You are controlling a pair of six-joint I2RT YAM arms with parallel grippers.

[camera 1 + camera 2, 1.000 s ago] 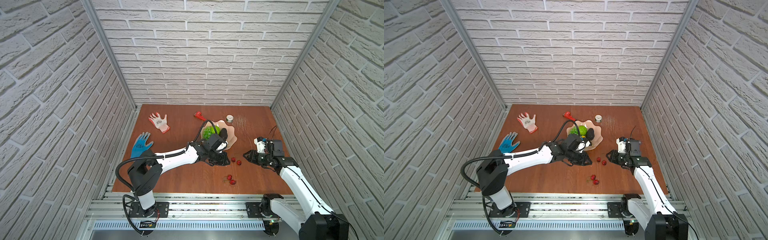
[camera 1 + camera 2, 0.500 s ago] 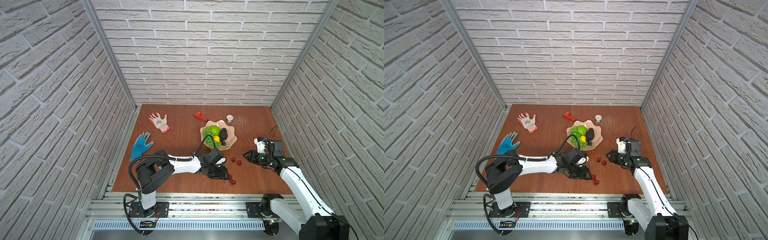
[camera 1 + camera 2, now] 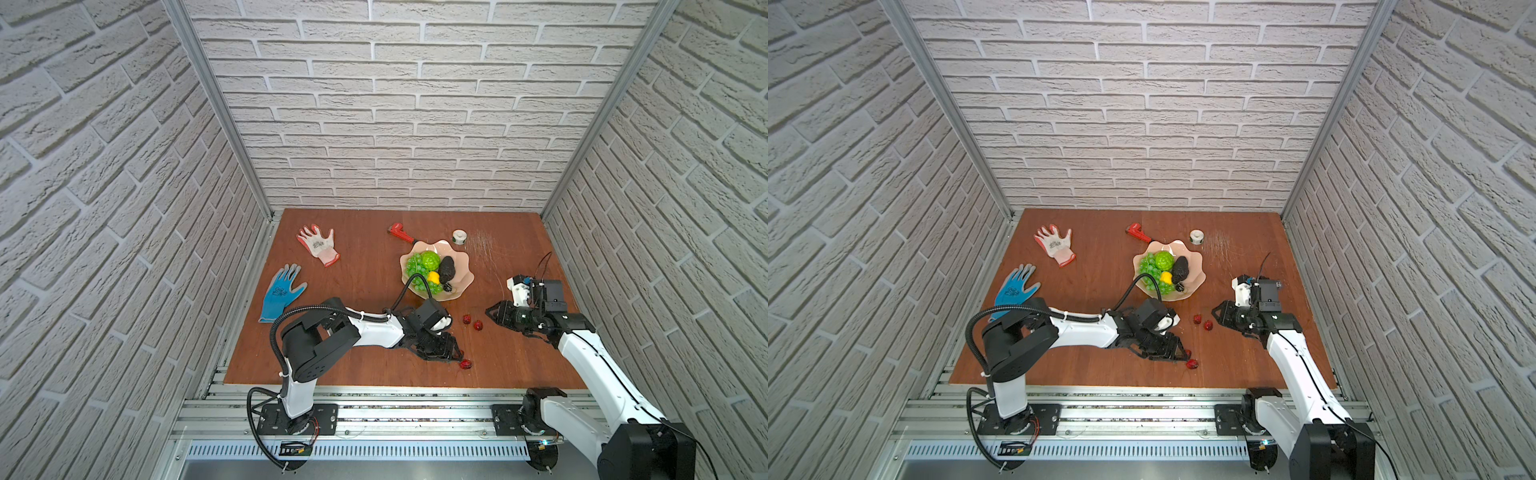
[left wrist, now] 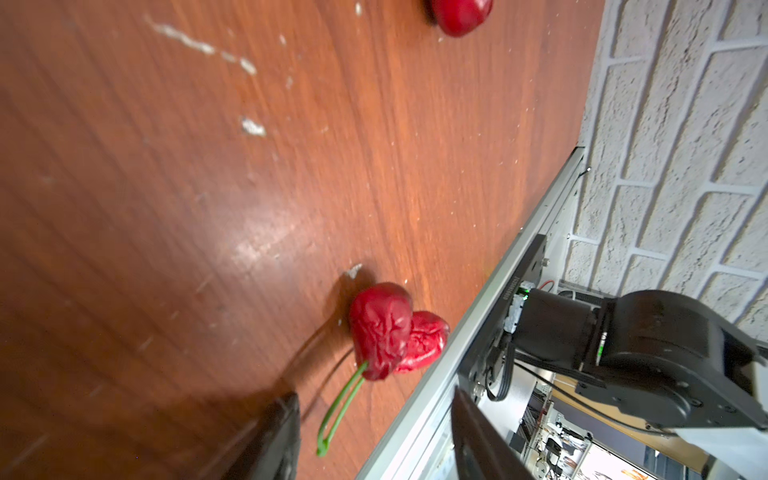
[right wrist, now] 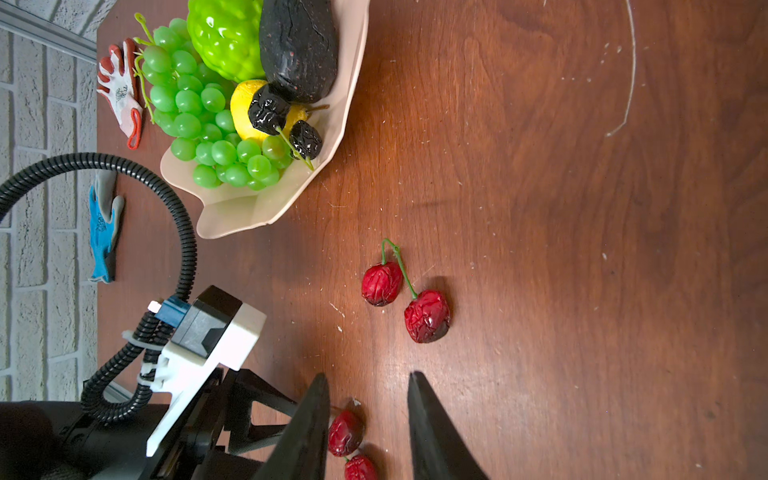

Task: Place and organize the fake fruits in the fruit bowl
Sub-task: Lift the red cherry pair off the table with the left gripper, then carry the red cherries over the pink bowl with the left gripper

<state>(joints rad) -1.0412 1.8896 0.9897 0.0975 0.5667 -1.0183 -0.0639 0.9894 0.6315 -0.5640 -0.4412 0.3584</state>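
The left wrist view shows the left claw [image 4: 374, 391] spread and empty. The green stems of a red cherry pair [image 4: 392, 332] lie between its tips, close to the table's [image 4: 166, 208] near edge. Both top views half hide that pair. The right claw [image 5: 369, 374] is spread too, empty. A second cherry pair [image 3: 472, 322] lies on open wood between the arms, nearer than the bowl [image 3: 462, 266] holding the other fruits [image 3: 428, 261].
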